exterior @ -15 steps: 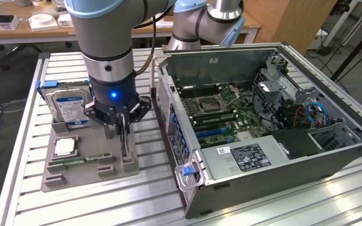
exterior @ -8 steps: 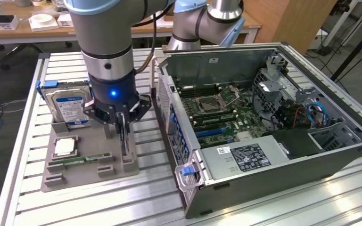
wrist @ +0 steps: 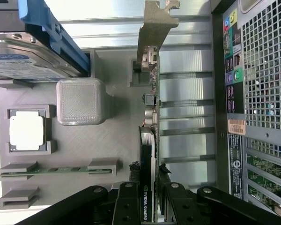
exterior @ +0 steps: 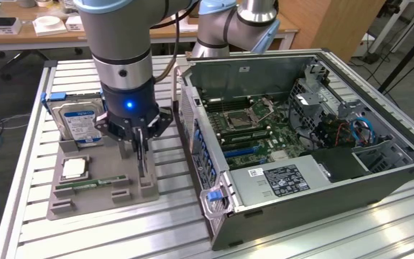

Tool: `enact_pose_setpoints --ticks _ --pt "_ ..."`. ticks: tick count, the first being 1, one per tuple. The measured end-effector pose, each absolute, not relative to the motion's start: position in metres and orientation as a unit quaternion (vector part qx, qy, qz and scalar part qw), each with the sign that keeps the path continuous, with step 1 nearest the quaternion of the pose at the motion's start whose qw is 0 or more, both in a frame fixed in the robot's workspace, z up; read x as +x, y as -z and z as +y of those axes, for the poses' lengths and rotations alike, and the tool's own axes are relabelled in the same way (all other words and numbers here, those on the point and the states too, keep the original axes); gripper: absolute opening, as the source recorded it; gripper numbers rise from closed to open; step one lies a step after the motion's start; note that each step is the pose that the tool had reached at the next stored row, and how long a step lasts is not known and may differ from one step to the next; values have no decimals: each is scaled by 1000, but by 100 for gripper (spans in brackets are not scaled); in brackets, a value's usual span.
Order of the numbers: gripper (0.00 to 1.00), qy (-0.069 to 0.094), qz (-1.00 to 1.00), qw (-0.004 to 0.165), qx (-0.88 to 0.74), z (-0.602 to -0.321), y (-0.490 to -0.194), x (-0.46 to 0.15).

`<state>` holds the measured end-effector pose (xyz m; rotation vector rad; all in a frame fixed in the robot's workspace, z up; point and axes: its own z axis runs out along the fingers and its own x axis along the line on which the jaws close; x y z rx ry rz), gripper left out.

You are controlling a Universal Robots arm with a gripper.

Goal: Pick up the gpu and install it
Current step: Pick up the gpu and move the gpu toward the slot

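Observation:
The gpu (exterior: 142,157) stands on edge in a slot of the grey holder (exterior: 99,194), a slim dark card with a silver bracket at one end. My gripper (exterior: 140,143) hangs straight over it, and its two fingers straddle the card. In the wrist view the gpu (wrist: 148,136) runs lengthwise between the black fingers (wrist: 130,194), which are beside both of its faces near the labelled end. My gripper (wrist: 148,190) is opening around the card, which still rests in the holder (wrist: 112,140).
The holder also carries a silver hard drive with a blue label (exterior: 77,121), a CPU (exterior: 74,168) and a green RAM stick (exterior: 92,182). The open computer case (exterior: 379,162) lies on the exterior view's right, with its motherboard (exterior: 254,124) exposed. The table is slatted metal (exterior: 171,226).

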<state>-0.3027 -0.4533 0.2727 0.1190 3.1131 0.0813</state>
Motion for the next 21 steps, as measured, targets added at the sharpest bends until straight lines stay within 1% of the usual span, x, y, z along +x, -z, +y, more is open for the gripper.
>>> enact_pose_setpoints --ticks 21 --pt "26 -26 999 13 38 -453 -283 -303"
